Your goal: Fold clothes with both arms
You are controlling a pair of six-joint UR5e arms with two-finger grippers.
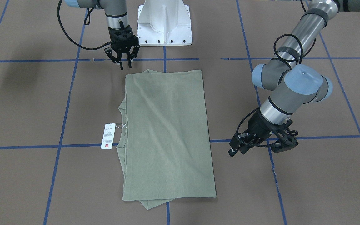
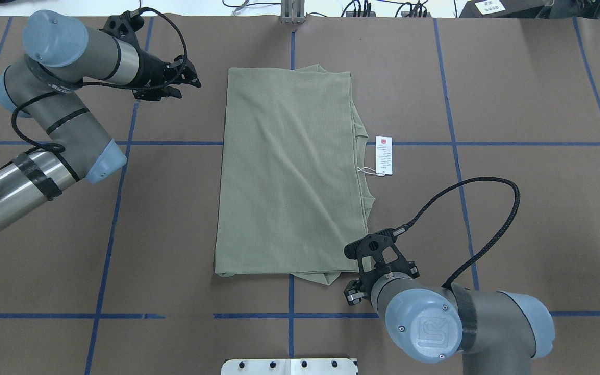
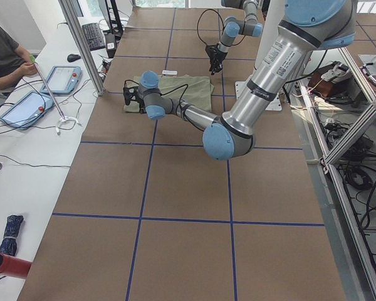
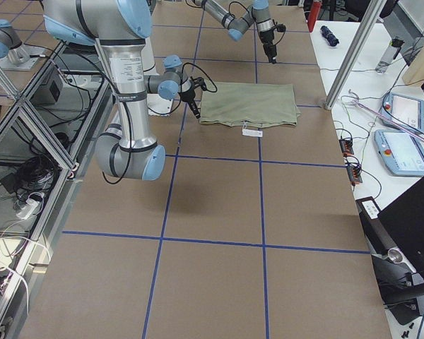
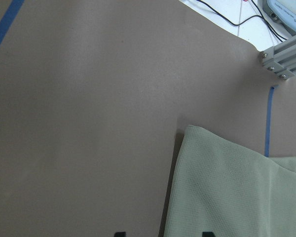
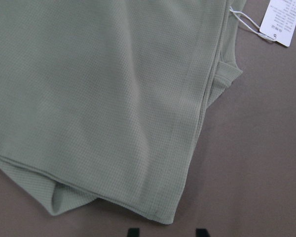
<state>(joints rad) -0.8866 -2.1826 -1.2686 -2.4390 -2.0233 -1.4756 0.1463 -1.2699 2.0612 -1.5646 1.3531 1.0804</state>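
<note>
Right fingers: the fingers point(image 1: 130, 61) of the right gripper point(image 1: 124, 64) point down at the bench, spread apart and holding nothing; the wrist view shows both tips with bare bench between them
Left fingers: the fingers point(image 2: 190, 75) of the left gripper point(image 2: 183, 84) are likewise parted and empty, aimed mostly down, tilted toward the cloth from above the bench
Right gripper position: just off the near right corner of the shirt point(image 2: 289, 172), not touching it as far as I can tell; a loose under-layer pokes out past the hem there
Left gripper position: near the far left corner of the shirt, apart from it, with a strip of bare bench between
Shirt: lies flat mid-bench as one long rectangle running away from the robot, sleeves tucked out of sight, the ribbed collar showing at its right edge
Hang tag: the hang tag point(image 2: 384, 155) rests on the bench just beside the collar, on its string
Bench: brown surface point(image 2: 513, 208) crossed by blue tape lines point(image 2: 539, 143)
Step in hand: the first folds look done; the arms appear to be lining up at diagonal corners for the next one
Next move: likely a cross fold to shorten the rectangle; each gripper must drop to its corner and pinch every layer, the stray flap included, then carry the edge over evenly so the stack does not skew
</note>
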